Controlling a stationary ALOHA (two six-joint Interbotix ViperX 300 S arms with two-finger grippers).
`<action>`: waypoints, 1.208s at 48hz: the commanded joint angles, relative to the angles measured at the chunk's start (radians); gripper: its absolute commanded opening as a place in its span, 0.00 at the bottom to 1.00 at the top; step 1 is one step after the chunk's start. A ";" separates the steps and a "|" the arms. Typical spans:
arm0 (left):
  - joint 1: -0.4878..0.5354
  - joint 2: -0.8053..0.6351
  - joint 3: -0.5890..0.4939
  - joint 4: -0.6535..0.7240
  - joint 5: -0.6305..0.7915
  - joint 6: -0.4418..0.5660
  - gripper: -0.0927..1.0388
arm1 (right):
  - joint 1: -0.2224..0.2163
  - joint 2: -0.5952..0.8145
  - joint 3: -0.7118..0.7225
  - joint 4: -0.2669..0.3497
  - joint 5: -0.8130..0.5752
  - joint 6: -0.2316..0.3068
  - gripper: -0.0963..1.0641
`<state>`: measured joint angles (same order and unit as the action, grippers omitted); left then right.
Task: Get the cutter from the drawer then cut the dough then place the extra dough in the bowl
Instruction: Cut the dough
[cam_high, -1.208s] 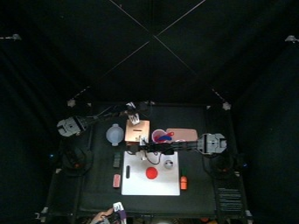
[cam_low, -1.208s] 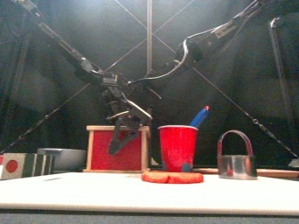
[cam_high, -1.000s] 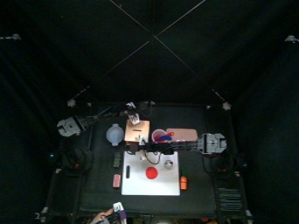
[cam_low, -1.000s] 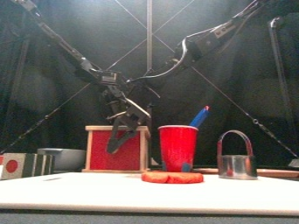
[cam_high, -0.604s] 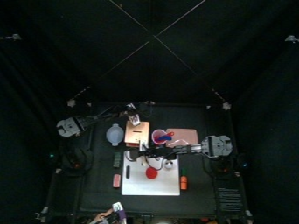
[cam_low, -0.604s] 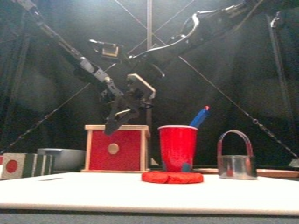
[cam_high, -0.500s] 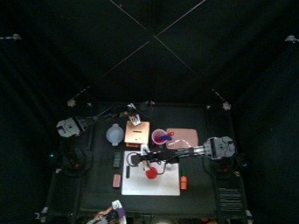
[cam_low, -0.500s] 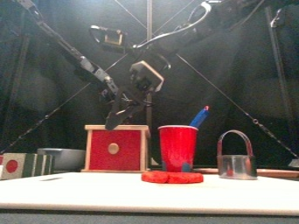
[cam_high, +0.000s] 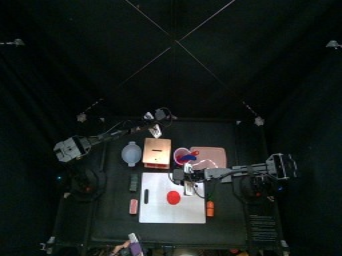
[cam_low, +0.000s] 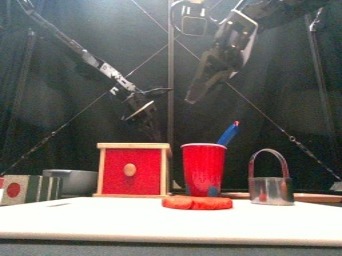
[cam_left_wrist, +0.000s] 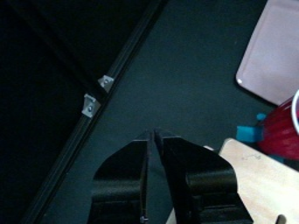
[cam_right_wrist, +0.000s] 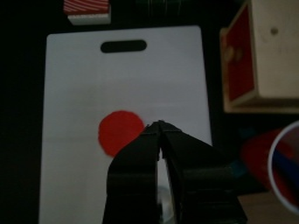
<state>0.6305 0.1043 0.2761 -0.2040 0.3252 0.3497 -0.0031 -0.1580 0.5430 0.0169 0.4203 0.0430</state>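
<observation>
The flat red dough (cam_high: 171, 196) lies on the white cutting board (cam_high: 160, 182). In the front view the metal cutter (cam_low: 270, 180) stands on the board to the right of the dough (cam_low: 197, 201). The wooden box (cam_high: 156, 150) shows its red drawer front (cam_low: 131, 170) pushed in. My right gripper (cam_right_wrist: 156, 128) is shut on nothing and hangs high over the board (cam_right_wrist: 128, 96), next to the dough (cam_right_wrist: 119, 133). My left gripper (cam_left_wrist: 152, 136) (cam_low: 140, 105) is also shut and empty, raised behind the box. The blue-grey bowl (cam_high: 130, 152) sits left of the box.
A red cup (cam_low: 205, 168) holding a blue knife (cam_low: 230, 132) stands right of the box, with the pink tray (cam_high: 211, 155) beyond it. A small red item (cam_high: 134, 205) lies off the board's left edge.
My right gripper has risen from beside the box and drawn back to the right, over the board. The left gripper has lifted up and back from the box top.
</observation>
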 joint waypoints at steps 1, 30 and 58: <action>-0.060 -0.054 0.037 -0.020 -0.118 0.002 0.59 | -0.006 -0.057 0.046 0.034 0.043 -0.002 0.14; -0.433 -0.189 0.390 -0.121 -0.721 0.005 0.59 | 0.003 -0.051 0.110 0.054 0.238 -0.015 0.82; -0.634 -0.290 0.612 -0.238 -0.968 0.005 0.59 | 0.003 0.031 0.129 0.014 0.209 0.005 0.64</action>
<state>0.0123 -0.1580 0.8805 -0.4080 -0.6136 0.3543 0.0015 -0.1089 0.6811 0.0307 0.6305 0.0460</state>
